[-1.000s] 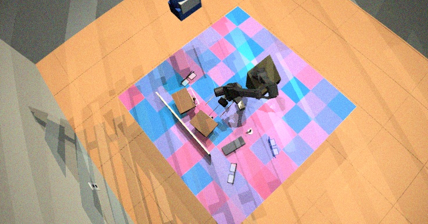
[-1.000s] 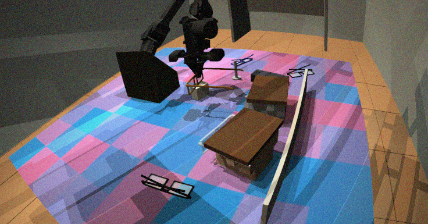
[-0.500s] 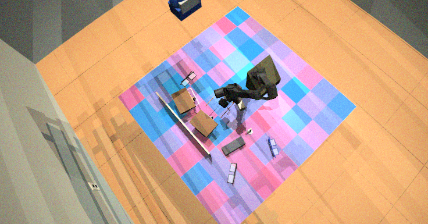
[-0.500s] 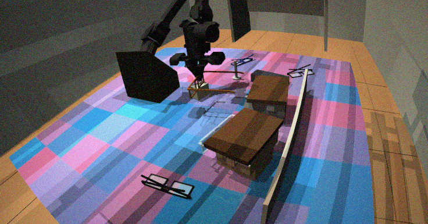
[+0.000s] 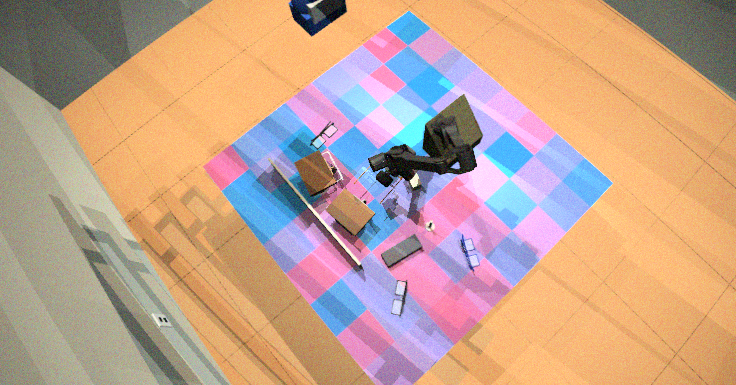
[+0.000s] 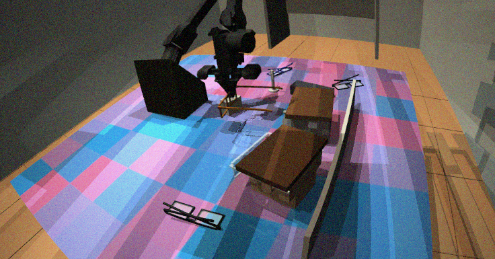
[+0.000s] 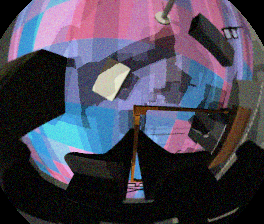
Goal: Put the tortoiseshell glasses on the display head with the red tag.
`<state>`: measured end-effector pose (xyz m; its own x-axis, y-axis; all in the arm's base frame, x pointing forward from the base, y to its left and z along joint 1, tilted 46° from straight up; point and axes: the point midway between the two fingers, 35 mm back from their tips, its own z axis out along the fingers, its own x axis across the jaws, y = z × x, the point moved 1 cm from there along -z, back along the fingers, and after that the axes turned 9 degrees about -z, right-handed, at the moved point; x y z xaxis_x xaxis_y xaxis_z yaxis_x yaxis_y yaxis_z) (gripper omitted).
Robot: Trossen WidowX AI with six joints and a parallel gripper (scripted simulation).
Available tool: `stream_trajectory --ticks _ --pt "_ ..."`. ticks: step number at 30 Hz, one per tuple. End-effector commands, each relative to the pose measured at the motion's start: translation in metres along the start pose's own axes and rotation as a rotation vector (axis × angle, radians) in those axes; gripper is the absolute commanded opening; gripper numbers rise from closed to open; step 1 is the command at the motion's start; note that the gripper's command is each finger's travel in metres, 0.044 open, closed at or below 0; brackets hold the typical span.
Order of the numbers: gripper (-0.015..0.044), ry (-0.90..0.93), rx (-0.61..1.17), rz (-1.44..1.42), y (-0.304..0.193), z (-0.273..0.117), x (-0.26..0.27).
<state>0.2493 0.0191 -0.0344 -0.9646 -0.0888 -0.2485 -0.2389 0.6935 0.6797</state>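
The tortoiseshell glasses hang in the air, with their open temples reaching toward the side where the heads stand. My gripper is shut on their front frame near the middle. One brown-topped display head stands beyond the temple tips; no contact can be made out. The other display head stands beside it, with white glasses at its front. The red tag cannot be made out on either head.
A cream block is close below the gripper. A small stand, a dark box and blue glasses lie to one side. A long pale bar runs behind the heads.
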Motion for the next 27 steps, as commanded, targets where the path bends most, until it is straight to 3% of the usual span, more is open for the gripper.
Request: stream_trajectory --ticks 1,27 --pt "0.0 0.006 -0.008 0.011 0.0 0.006 0.002" --pt "0.0 0.006 -0.009 0.011 0.0 0.02 -0.001"
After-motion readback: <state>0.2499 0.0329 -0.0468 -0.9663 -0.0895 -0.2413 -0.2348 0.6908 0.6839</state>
